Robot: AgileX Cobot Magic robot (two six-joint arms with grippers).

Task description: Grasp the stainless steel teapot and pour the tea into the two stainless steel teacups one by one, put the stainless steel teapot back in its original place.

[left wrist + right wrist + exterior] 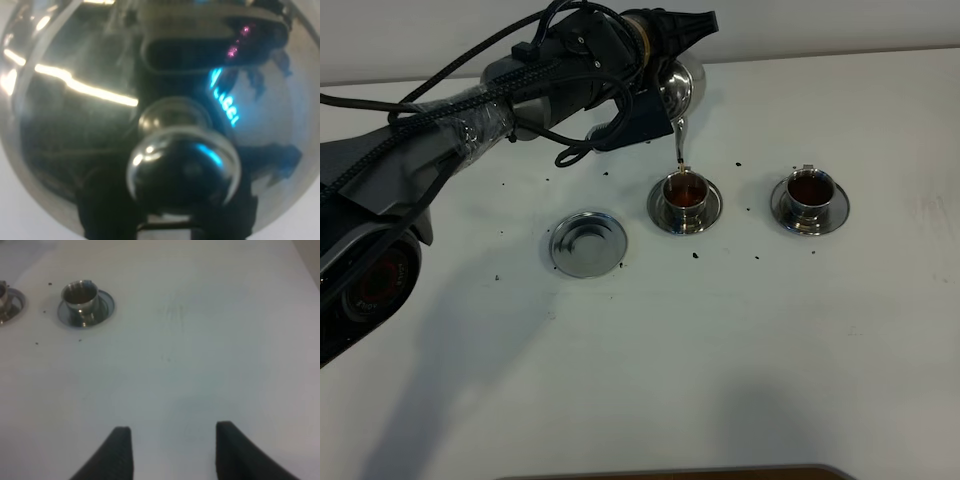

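Here, one teapot (677, 88), two teacups (686, 193), one empty saucer (586, 243).

Silver teapot (678, 85); silver teacups (686, 192), amber-brown tea; white table (740, 340), black specks; black gripper (170, 450).

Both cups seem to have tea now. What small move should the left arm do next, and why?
Probably tip the stainless steel teapot back upright to stop pouring. Its spout hangs over the nearer cup, which already looks well filled with brown tea, as does the farther cup. The empty saucer waits for the pot's return.
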